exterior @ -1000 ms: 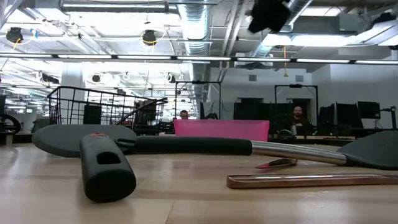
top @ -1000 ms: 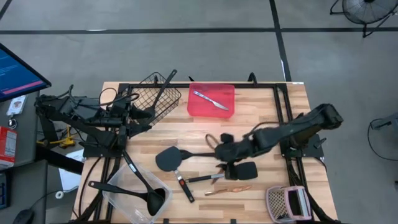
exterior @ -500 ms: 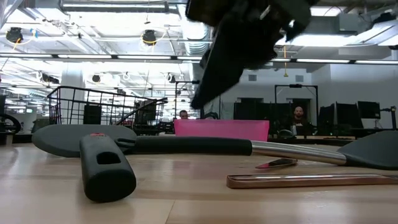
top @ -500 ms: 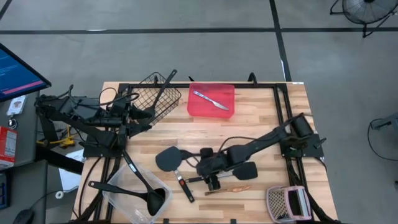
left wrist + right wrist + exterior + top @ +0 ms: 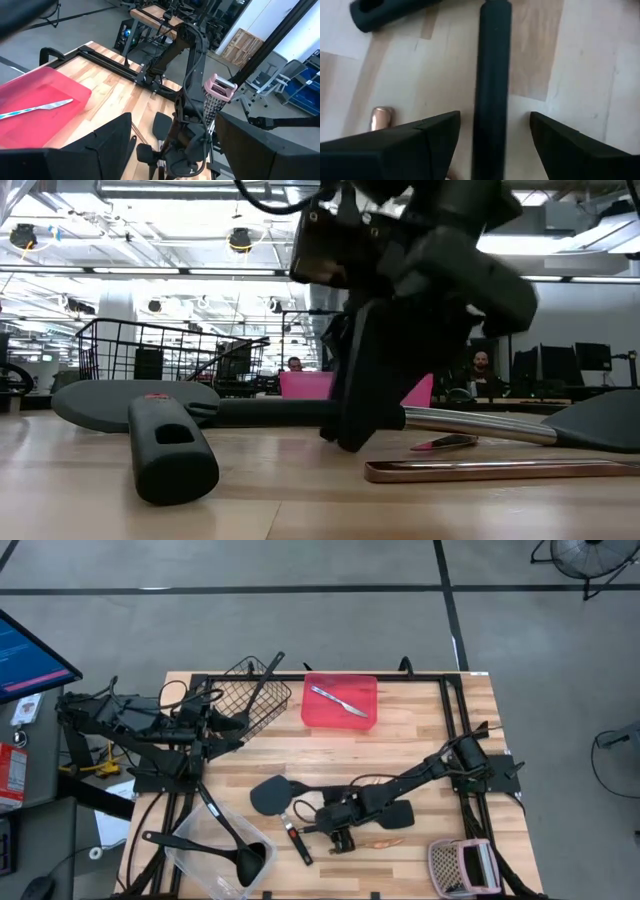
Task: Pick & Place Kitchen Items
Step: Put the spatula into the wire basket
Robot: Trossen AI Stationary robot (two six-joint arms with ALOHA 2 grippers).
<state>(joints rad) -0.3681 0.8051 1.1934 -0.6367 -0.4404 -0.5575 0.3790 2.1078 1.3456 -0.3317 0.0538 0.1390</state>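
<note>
The right arm reaches low across the wooden table (image 5: pixel 420 730) from its base at the right edge, stretched toward the table's middle front, with the right gripper (image 5: pixel 338 824) lowered over the loose utensils there. In the right wrist view its two fingers (image 5: pixel 410 150) stand apart, one on each side of the black handle (image 5: pixel 492 75) of a utensil; the handle lies in the gap between them and the fingers are not closed on it. A copper stick (image 5: pixel 382 118) shows its rounded end just beside one finger, and the butt of a second black handle (image 5: pixel 385 11) lies farther off. The high view places these items: a black turner (image 5: pixel 268 796) with its blade toward the left, a short black-handled tool (image 5: pixel 298 843) near the front edge, and the copper stick (image 5: pixel 378 841) just right of the gripper. The low view, level with the table top, shows the gripper (image 5: pixel 385 370) descending to touch or nearly touch the long handle, which the high view cannot resolve. The left arm rests folded at the table's left rear, the left gripper (image 5: pixel 222 722) beside the black wire basket (image 5: pixel 255 700); its fingers (image 5: pixel 100 150) appear spread wide and hold nothing. A silver knife (image 5: pixel 338 701) lies in the red tray (image 5: pixel 340 718); two black ladles (image 5: pixel 235 845) rest in the clear tub (image 5: pixel 190 858). A pinkish mesh item (image 5: pixel 460 865) sits at the front right corner.
</note>
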